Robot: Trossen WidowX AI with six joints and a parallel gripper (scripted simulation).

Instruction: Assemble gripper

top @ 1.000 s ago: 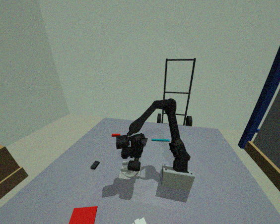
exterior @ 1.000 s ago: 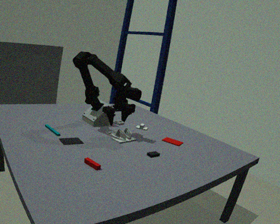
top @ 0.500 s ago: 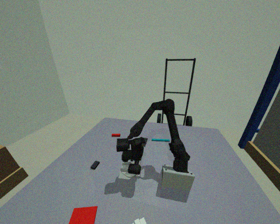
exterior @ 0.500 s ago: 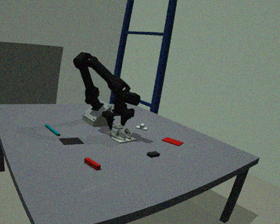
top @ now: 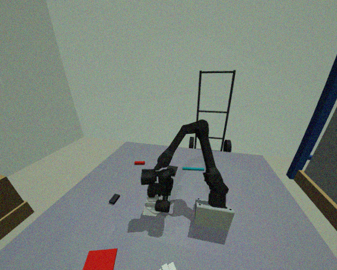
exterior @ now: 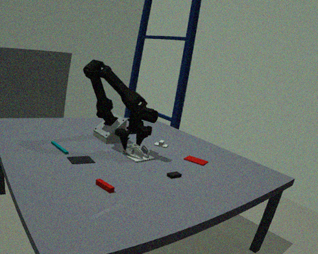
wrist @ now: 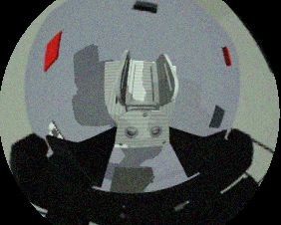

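My gripper [top: 165, 198] [exterior: 132, 146] [wrist: 141, 128] is shut on the housing plate [wrist: 143, 119], a pale ribbed plate with two round holes, gripped by its sides. It is low over the near end of the gripper base [top: 149, 212] [exterior: 138, 160] [wrist: 111, 75], a white plate on the table. One jaw [wrist: 123, 82] and the other jaw [wrist: 170, 80] stand on the base, roughly parallel, just beyond the held plate. The pins and gear teeth are hidden under the plate, so meshing cannot be told. A gap under the plate is too small to judge.
A small white part [exterior: 161, 143] [wrist: 55, 130] lies apart from the base. Around are a red plate [top: 101, 259] [exterior: 196, 160], a black block [top: 114, 199] [exterior: 174, 174], a red block [top: 139, 163] [exterior: 104, 185], a teal rod [top: 193, 169] [exterior: 60, 147] and a dark flat square [exterior: 81, 160].
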